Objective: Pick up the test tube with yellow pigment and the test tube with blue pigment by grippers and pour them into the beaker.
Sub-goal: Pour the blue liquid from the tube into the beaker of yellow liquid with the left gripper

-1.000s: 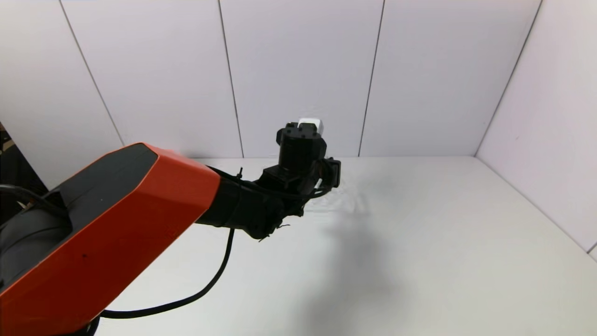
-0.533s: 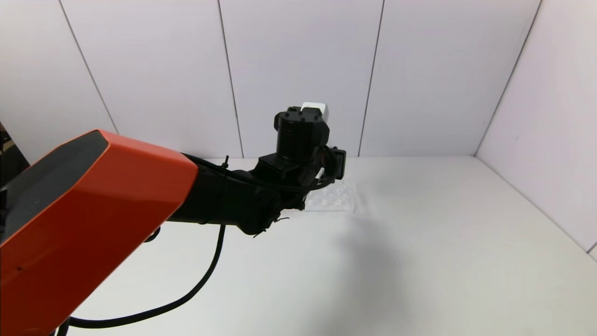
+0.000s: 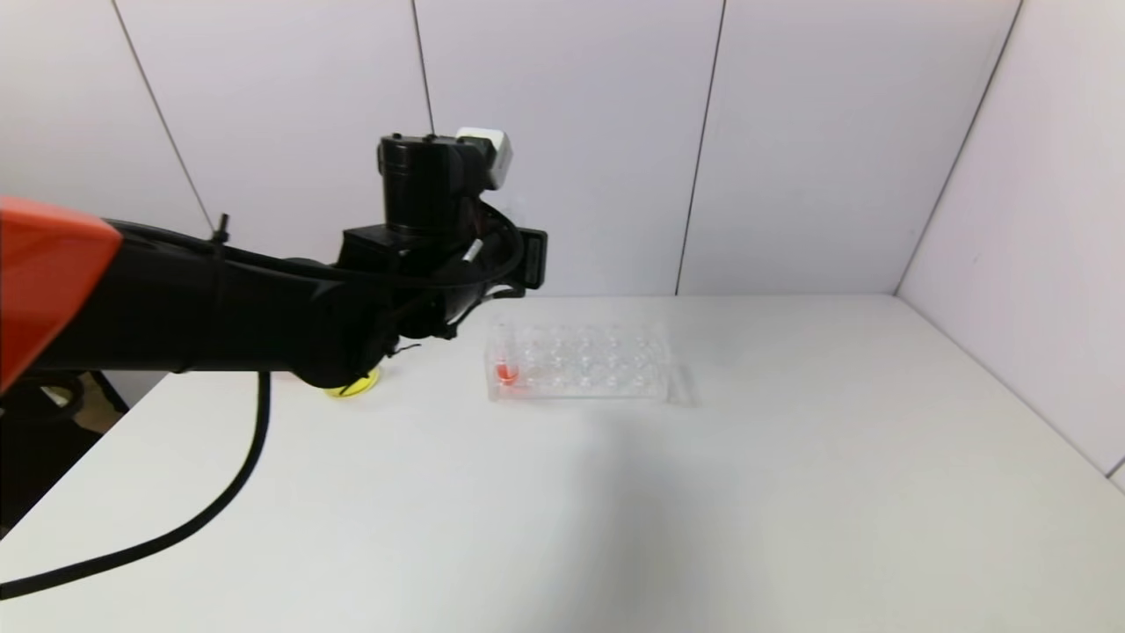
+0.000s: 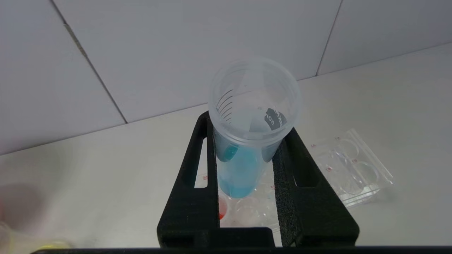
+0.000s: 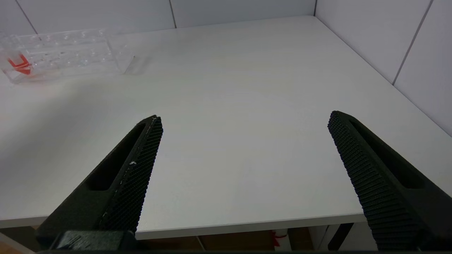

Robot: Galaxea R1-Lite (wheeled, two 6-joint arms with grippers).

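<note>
The left gripper [image 4: 247, 165] clamps the blue-pigment test tube [image 4: 247, 141] upright, mouth facing the wrist camera.

1. The left arm, black with an orange shell near the shoulder, reaches in from nine o'clock of the head view toward eleven o'clock of the table, held high above it.
2. The black left gripper [image 4: 247, 165] has its two flat foam-lined fingers [image 4: 287, 183] pressed in on both sides of something held upright between them.
3. The black right gripper [image 5: 243, 148] sits low near the table's five o'clock edge, its ribbed fingers [image 5: 141, 165] spread wide with nothing between them.
</note>
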